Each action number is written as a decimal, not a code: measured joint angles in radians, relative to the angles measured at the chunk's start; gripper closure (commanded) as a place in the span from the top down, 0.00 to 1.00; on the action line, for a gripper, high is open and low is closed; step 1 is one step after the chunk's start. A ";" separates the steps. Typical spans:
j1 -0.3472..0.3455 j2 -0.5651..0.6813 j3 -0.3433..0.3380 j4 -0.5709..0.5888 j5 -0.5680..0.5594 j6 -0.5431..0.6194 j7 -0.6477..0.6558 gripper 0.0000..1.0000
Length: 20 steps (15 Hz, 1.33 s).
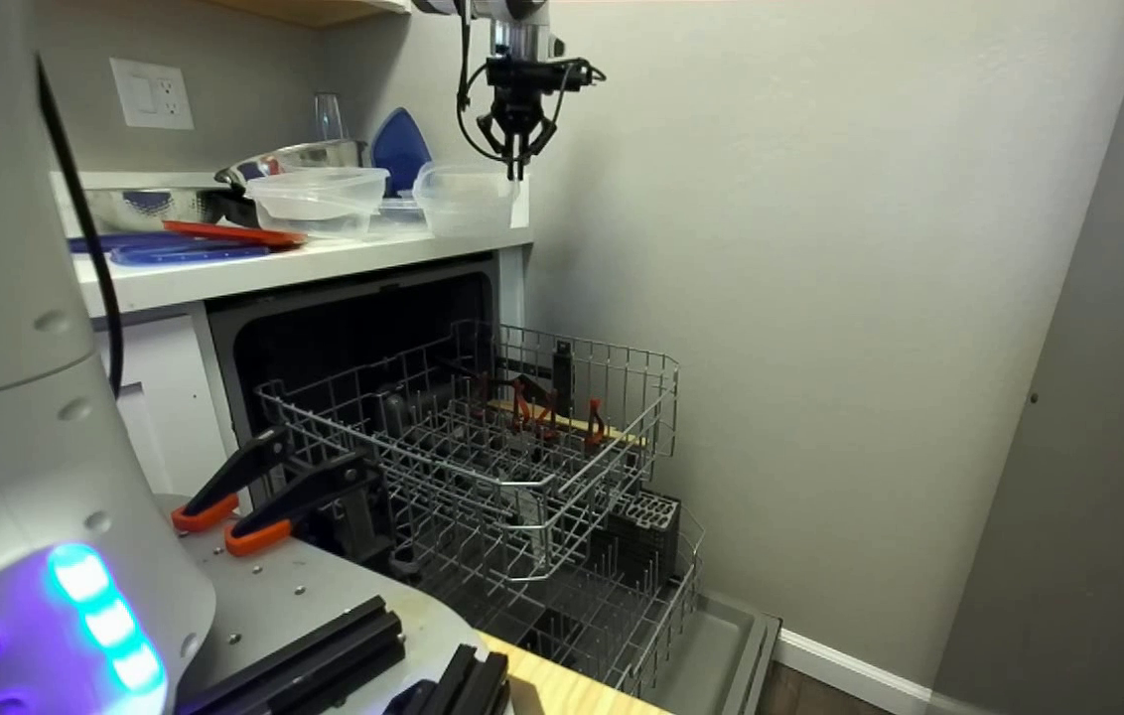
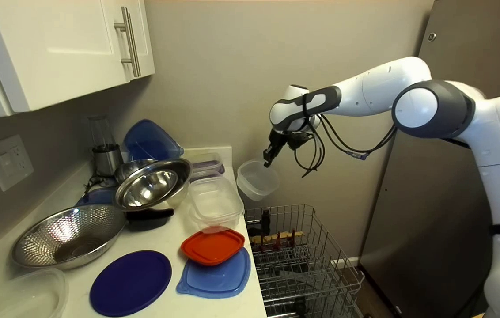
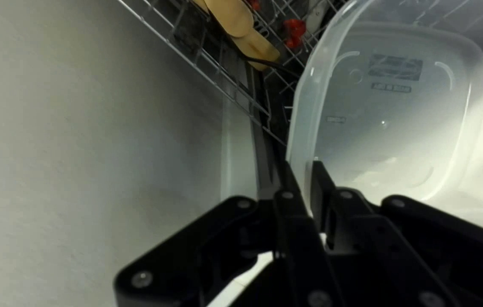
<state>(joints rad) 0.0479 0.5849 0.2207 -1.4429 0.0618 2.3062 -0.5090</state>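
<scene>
My gripper is shut on the rim of a clear plastic container. The gripper also shows in an exterior view. In the wrist view the rim passes between the fingertips, and the container extends to the right. In an exterior view the container partly overlaps the things on the counter behind it. It hangs tilted in the air beside the counter's end, above the pulled-out upper dishwasher rack. That rack holds a wooden spoon and red-ended items.
The white counter bears stacked clear containers, a red lid, blue lids, a colander and metal bowls. A wall stands close behind the gripper. A lower rack lies below.
</scene>
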 measured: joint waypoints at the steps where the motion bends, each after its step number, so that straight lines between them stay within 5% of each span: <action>1: -0.009 -0.033 -0.023 -0.043 -0.003 0.000 0.014 0.04; 9: 0.003 -0.174 -0.122 -0.278 -0.143 0.000 0.148 0.04; 20: 0.178 -0.107 -0.167 -0.224 -0.578 -0.071 0.235 0.04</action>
<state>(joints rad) 0.2260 0.4782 0.0537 -1.6671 -0.5165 2.2356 -0.2744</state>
